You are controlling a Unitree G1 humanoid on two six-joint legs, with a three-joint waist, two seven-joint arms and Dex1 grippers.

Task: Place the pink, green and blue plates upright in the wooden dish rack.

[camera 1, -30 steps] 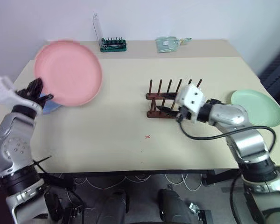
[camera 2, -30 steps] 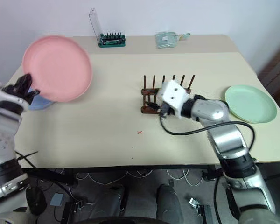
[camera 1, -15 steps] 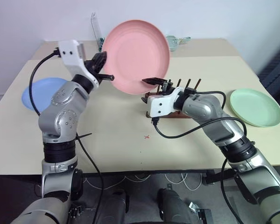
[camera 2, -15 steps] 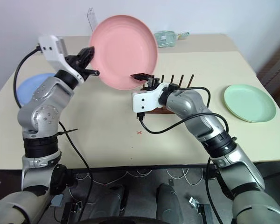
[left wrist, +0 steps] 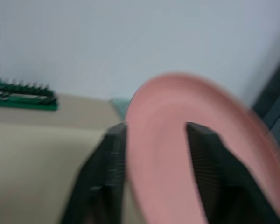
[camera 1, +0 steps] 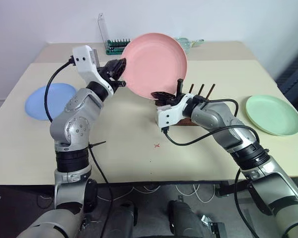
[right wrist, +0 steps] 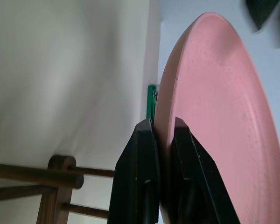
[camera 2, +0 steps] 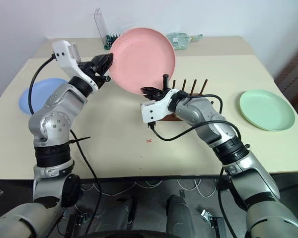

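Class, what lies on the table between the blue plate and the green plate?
The rack; left eye view. Blue plate, green plate.

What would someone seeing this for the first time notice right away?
The pink plate, held upright in the air above the middle of the table, between both arms. The right claw is shut on its lower rim just above the rack, while the left claw straddles its left edge with the fingers spread. The blue plate lies flat at the table's left, the green plate at its right.
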